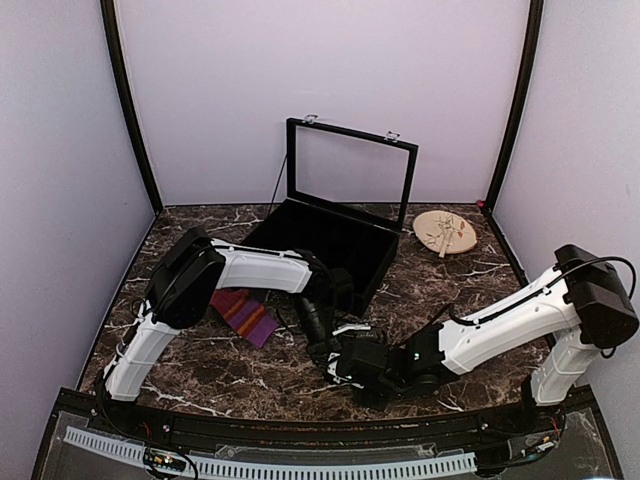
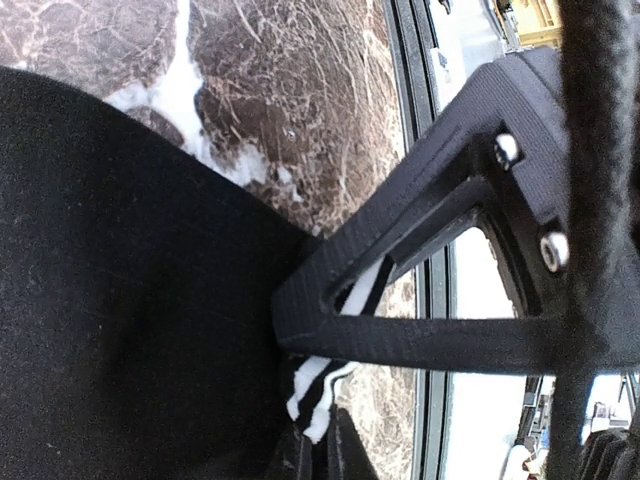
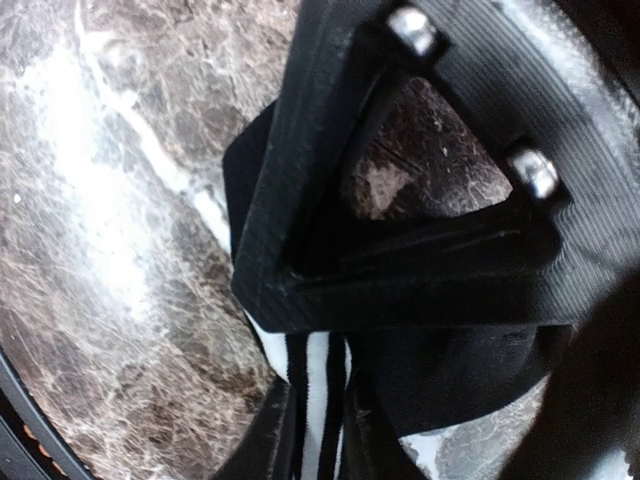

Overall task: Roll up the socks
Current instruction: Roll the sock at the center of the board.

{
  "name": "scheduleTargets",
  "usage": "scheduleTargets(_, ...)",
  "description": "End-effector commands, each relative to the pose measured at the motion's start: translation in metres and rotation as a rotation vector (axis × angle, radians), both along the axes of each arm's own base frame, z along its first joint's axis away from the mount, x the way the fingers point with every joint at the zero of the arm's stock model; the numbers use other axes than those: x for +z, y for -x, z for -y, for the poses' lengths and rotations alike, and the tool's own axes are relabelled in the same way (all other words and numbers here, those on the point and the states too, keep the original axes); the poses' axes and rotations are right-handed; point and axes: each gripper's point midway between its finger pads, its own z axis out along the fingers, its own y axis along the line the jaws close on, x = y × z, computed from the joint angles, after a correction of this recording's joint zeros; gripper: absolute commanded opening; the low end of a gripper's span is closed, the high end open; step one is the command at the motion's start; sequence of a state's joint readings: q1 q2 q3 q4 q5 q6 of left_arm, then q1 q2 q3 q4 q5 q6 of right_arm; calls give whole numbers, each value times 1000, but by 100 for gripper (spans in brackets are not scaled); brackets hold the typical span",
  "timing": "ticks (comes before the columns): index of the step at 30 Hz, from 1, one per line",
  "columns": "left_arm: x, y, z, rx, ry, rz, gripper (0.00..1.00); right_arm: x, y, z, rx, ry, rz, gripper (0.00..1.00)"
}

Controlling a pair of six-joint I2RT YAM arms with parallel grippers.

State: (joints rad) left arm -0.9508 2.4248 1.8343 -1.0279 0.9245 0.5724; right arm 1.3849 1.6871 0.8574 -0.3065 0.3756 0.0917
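While both arms bend inward over the dark marbled tabletop [image 1: 240, 378], the left tool [image 1: 325, 345] and the right tool [image 1: 347, 368] meet tip to tip near its front middle. Between them sits the black fabric sock with thin white stripes [image 2: 130, 300], which the overhead view hardly shows because the two tools cover it. In the left wrist view the sock's dark cloth fills the left half. One black, open-framed finger [image 2: 400, 330] lies against its edge, and the white cuff stripes peek out at the fingertip. The right wrist view shows a similar finger [image 3: 420, 280] pressed on the bunched black cloth, with the white stripes running just below it. Each tool touches the sock, but only one finger of each is plain; the left tool is clamped on the cloth, but I cannot tell whether the right one is clamped or spread.

Left of the tools, apart from them and partly under the left forearm, the purple, orange and red striped fabric sock [image 1: 241, 314] lies flat. Behind stands an open black case with a raised glass lid [image 1: 330, 240], and a round wooden plate [image 1: 445, 232] lies to its right.
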Motion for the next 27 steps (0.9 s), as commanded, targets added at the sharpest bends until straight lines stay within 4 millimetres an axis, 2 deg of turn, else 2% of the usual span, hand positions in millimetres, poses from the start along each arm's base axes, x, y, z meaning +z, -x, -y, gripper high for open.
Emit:
scheduleTargets(1, -5, -3, -3, 3, -36, 11, 5, -22, 5, 18, -40, 70, -88, 11)
scheduleTargets(7, -3, -24, -5, 77, -65, 46, 24, -19, 6, 15, -50, 40, -110, 3)
scheduleTargets(14, -2, -32, -16, 120, -79, 51, 32, -11, 3, 14, -74, -16, -119, 2)
scheduleTargets(17, -4, -34, -21, 140, -85, 49, 40, -8, 2, 13, -79, -31, -118, 2)
scheduleTargets(27, -1, -47, -31, 208, -68, 65, 41, -2, 2, 16, -100, -57, -118, 2)
